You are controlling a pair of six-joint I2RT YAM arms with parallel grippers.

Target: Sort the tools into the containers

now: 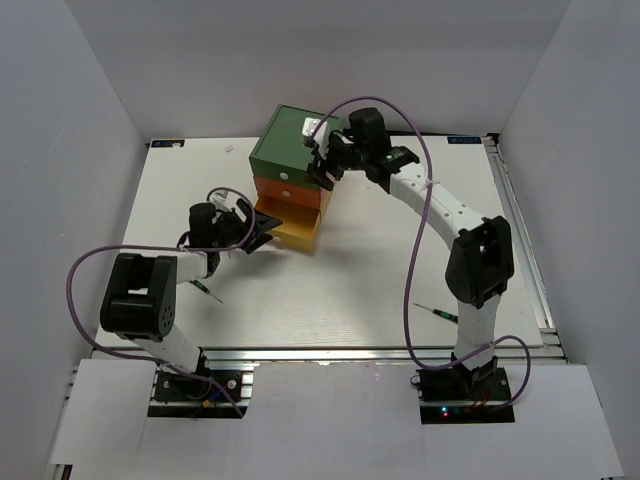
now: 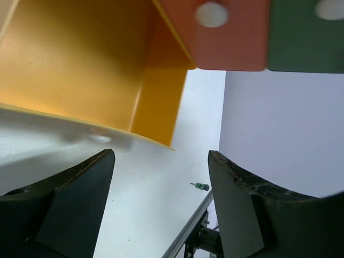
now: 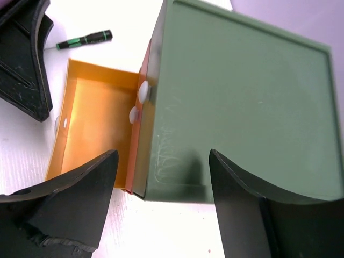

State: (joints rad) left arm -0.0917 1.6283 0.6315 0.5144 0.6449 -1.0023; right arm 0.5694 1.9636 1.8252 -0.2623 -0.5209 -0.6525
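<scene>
Left gripper (image 2: 161,161) jaws apart, empty, just left of the pulled-out yellow drawer (image 2: 70,64), right gripper (image 3: 164,161) apart above the green chest top (image 3: 242,97), precision screwdriver (image 1: 207,291) on the near tabletop (image 1: 350,290): a bumped drawer rim could likely slide the unbraced chest.

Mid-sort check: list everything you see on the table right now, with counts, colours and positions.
Cube-shaped chest of drawers: one, green top, far centre of the table.
Green drawer: one, top, white knob.
Orange drawer: one, middle, white knob.
Yellow drawer: one, bottom, pulled out, nothing seen inside.
Thin black screwdrivers with green band: three, one left of the yellow drawer, one beside the left arm, one beside the right arm.
White table: one, under everything.
Left gripper: black, open, at the yellow drawer.
Right gripper: black, open, over the chest.
</scene>
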